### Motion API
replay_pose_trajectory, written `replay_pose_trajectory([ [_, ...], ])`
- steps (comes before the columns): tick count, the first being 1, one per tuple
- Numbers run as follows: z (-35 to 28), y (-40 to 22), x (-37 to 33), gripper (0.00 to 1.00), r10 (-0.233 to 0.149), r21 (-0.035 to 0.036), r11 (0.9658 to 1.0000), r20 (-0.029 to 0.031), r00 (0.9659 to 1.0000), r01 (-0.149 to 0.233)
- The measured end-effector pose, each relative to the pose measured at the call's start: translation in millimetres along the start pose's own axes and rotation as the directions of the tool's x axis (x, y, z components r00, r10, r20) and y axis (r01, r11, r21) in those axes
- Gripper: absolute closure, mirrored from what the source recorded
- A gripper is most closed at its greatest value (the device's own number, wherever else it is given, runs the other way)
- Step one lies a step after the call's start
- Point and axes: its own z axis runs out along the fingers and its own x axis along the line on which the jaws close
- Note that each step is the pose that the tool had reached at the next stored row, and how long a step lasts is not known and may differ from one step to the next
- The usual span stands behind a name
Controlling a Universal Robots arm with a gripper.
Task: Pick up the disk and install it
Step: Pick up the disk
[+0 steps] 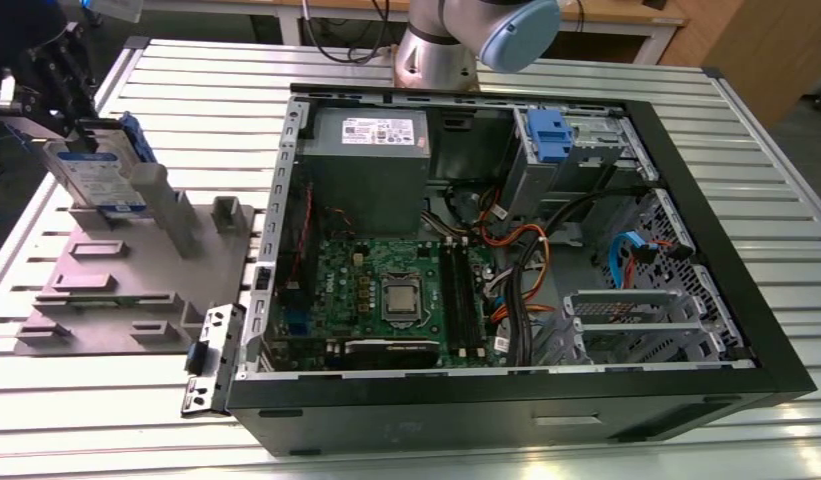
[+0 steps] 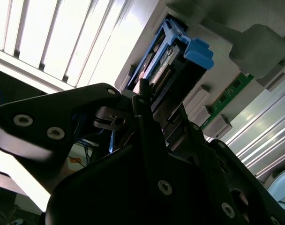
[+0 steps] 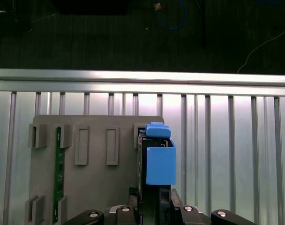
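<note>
On the table (image 1: 544,455), exterior view: open case (image 1: 517,240) on its side, motherboard (image 1: 397,290) facing up, slatted metal all round.
Fixture (image 1: 117,270): grey slotted plate, just beside the case toward the exterior view's left.
Disk (image 1: 97,175): on edge in the fixture, at the end away from the camera, white-and-blue label showing, blue rail (image 1: 133,140) along one side; outside the case.
End effector (image 1: 63,105): dark, right at the disk's upper edge; wide or narrow cannot be told here.
Arm (image 1: 444,45): silver with a pale blue cap, rising behind the case.
Clip (image 1: 550,135): blue, in a grey cage at the case's far corner, toward the exterior view's right.

First wrist view, disk (image 3: 143,164): seen edge-on from above, upright in a fixture (image 3: 95,187) slot, blue rail (image 3: 160,161) along its flank.
Memory stick (image 3: 58,173): green, on edge in another slot, well apart from the disk.
End effector (image 3: 151,206): black, set on both sides of the disk's near end; contact unclear.
Table (image 3: 227,140): slats under the fixture, dark floor (image 3: 133,37) past the edge.

Second wrist view, end effector (image 2: 142,103): black body close up, tip right against the disk (image 2: 163,70); grip cannot be told.
Rail (image 2: 196,51): blue, at the disk's far end.
Memory stick (image 2: 229,96): green, beside the disk in the fixture (image 2: 213,18).
</note>
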Motion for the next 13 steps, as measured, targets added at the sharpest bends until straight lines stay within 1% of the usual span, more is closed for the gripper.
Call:
replay_pose_trajectory([
  [9, -0.3, 0.0, 0.0, 0.65, 0.000, -0.0001, 1.0000, -0.0001, 1.0000, 0.000],
  [13, -4.8, 0.3, -0.2, 0.65, 0.000, -0.0001, 1.0000, -0.0001, 1.0000, 0.000],
])
